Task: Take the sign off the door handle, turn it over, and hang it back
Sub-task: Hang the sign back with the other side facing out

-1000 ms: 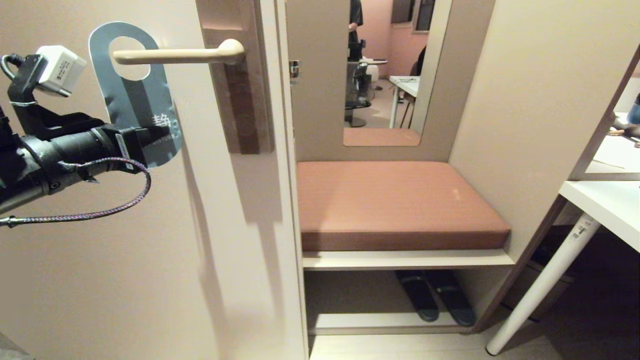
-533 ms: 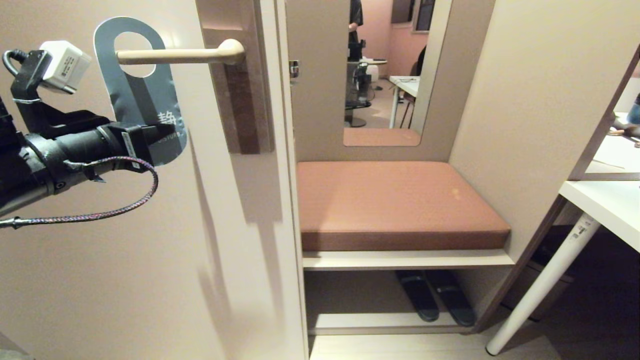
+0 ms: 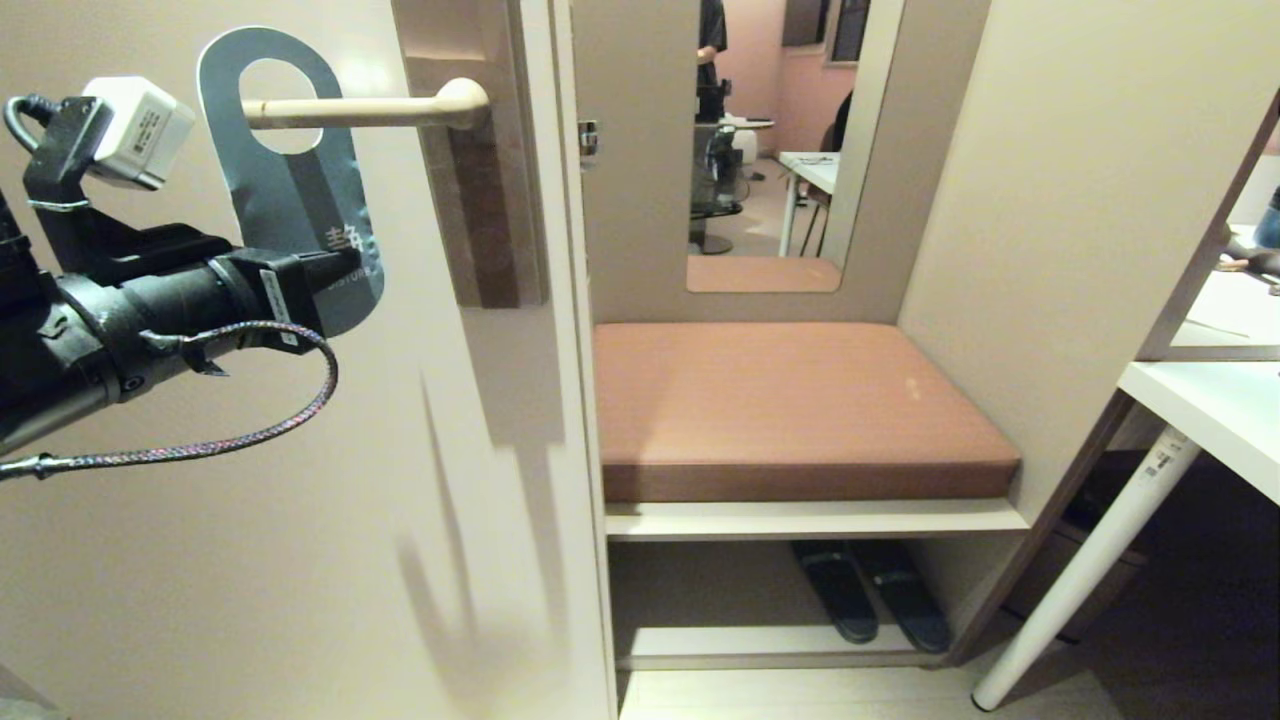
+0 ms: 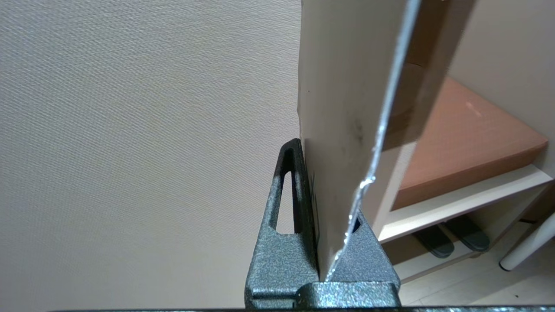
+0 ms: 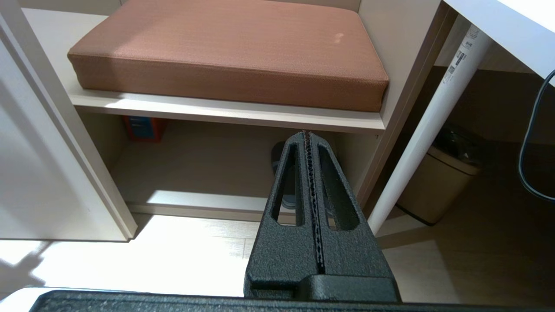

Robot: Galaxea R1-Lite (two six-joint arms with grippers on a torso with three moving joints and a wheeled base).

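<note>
sign (image 3: 290,190) lower end pinched in left gripper (image 3: 335,268)

Glossy card sign (image 3: 300,200), smooth cream handle (image 3: 360,110), woven brown cushion (image 3: 790,400)

The left arm (image 3: 120,310) was black and tubular, with a white camera box (image 3: 138,132) bracketed above it, a braided cable (image 3: 250,420) looping beneath, and speckled dark-grey fingers (image 4: 286,216).

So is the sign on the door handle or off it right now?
On: the door handle passes through the hole of the sign, with the left gripper shut on its lower end.
</note>
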